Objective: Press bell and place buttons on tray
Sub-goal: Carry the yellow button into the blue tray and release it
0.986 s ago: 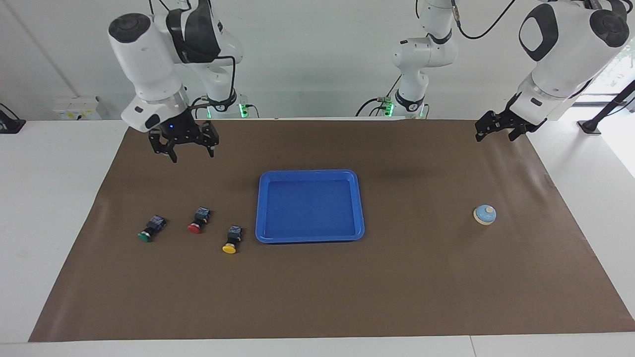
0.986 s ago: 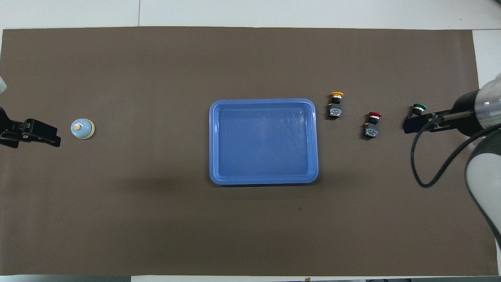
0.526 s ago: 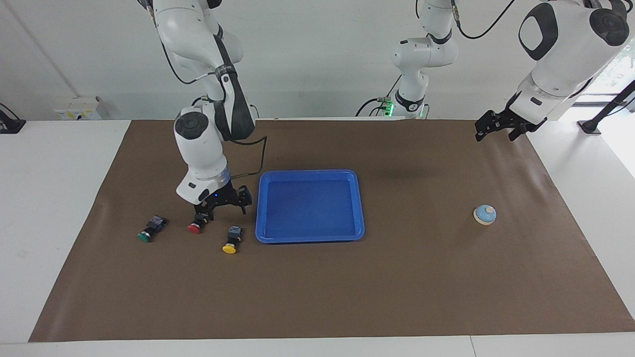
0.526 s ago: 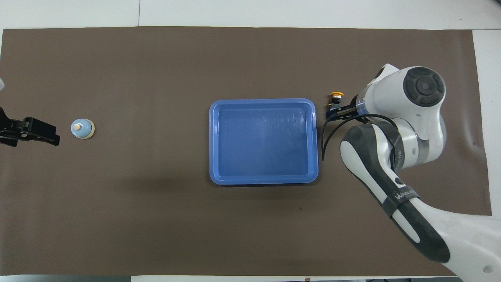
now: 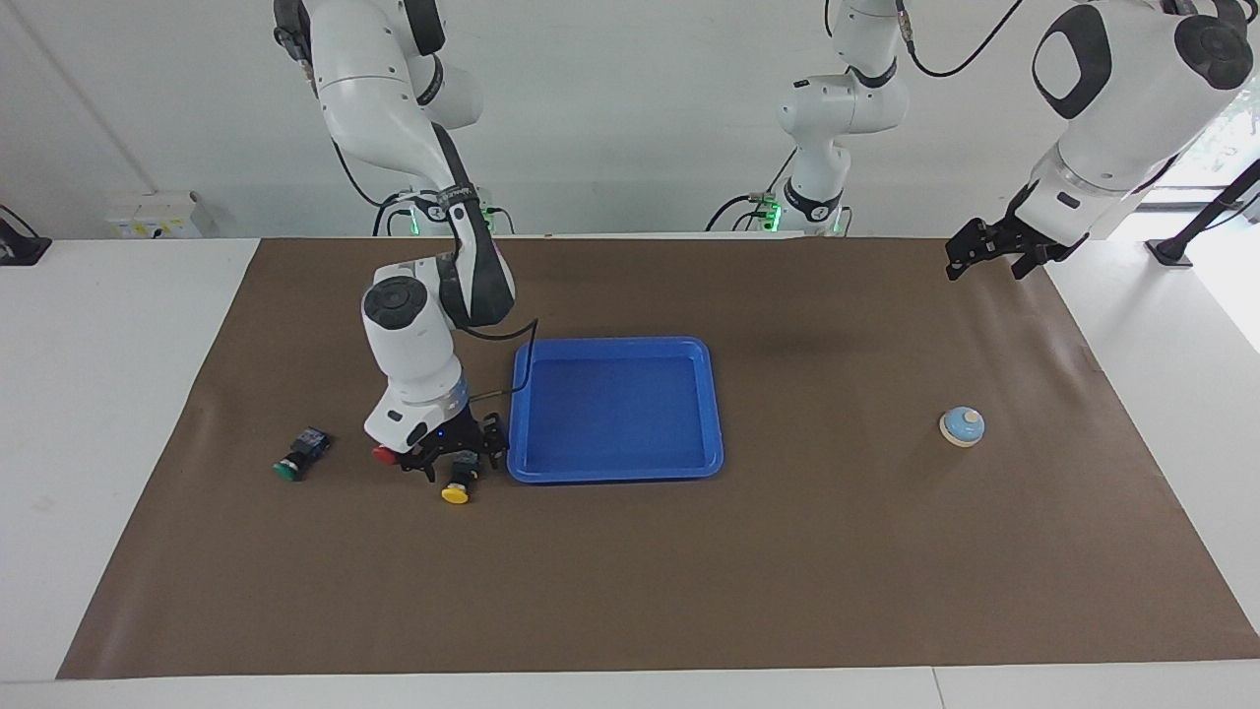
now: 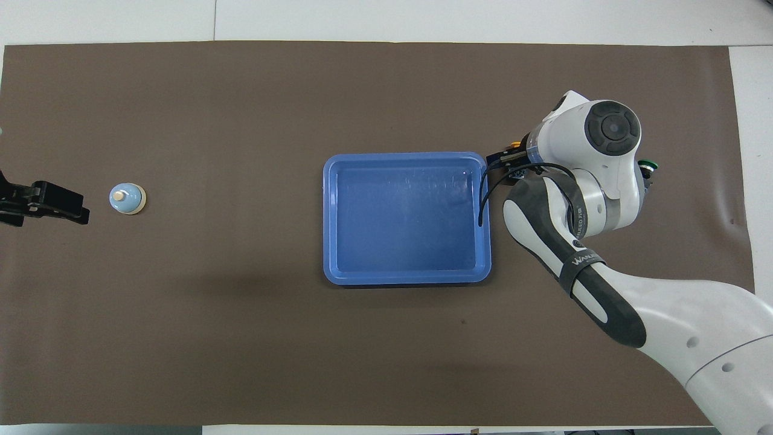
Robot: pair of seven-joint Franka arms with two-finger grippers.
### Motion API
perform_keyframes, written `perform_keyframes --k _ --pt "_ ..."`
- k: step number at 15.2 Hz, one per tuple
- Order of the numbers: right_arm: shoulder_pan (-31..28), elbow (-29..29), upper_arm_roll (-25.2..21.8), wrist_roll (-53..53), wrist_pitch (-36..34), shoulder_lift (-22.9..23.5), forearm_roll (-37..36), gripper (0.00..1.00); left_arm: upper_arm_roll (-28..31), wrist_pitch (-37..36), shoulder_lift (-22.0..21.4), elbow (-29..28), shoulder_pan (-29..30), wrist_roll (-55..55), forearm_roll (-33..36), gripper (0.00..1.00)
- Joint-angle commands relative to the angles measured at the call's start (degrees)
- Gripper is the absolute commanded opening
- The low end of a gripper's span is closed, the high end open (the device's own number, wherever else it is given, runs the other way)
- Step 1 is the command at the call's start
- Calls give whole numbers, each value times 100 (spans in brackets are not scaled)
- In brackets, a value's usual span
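Right gripper (image 5: 455, 463): I have it low over the yellow button (image 5: 459, 484), fingers spread, nothing held.
Yellow button: lies on the brown mat (image 5: 630, 571) just beside the tray's (image 5: 615, 477) short edge at the right arm's end; cap points away from the robots, long axis the same way.
Left gripper (image 5: 994, 258): waiting raised near the mat's short edge, fingers apart, empty.
Bell (image 5: 962, 426): untouched, at the left arm's end.
Nearer arm: right, clearly.

Two glossy white robot arms with rounded shells, black joint caps, dark grey panels, loose black cables, green lights at their bases, and black two-finger grippers
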Motion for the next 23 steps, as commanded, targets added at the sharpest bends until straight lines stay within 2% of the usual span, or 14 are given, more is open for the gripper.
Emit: perform_keyframes --k 1,5,6,7,10,11,17,21,23 --pt "0 90 12 93 140 184 -69 98 27 -111 -18 73 -14 -8 12 100" --pt "-9 37 3 6 52 184 -95 98 27 -111 -18 73 -14 -8 12 100" --pt "-26 37 12 -21 34 184 -95 93 27 -111 -18 73 -14 -8 12 100" --pt "-70 37 12 -82 -18 184 -104 78 27 -111 -18 73 -14 -8 12 100" --pt "-167 37 20 -258 -448 149 -86 14 27 -111 -18 73 -14 -8 12 100" --pt "-176 37 21 -302 -493 149 -43 0 27 -111 -18 73 -14 -8 12 100" --pt "-150 229 21 -320 -624 105 -16 0 27 -111 -18 73 -14 -8 12 100" --pt "420 1607 29 4 -2098 253 11 0 27 -111 -18 73 -14 -8 12 100" --pt "780 1856 21 565 -2321 342 11 0 27 -111 -18 73 -14 -8 12 100"
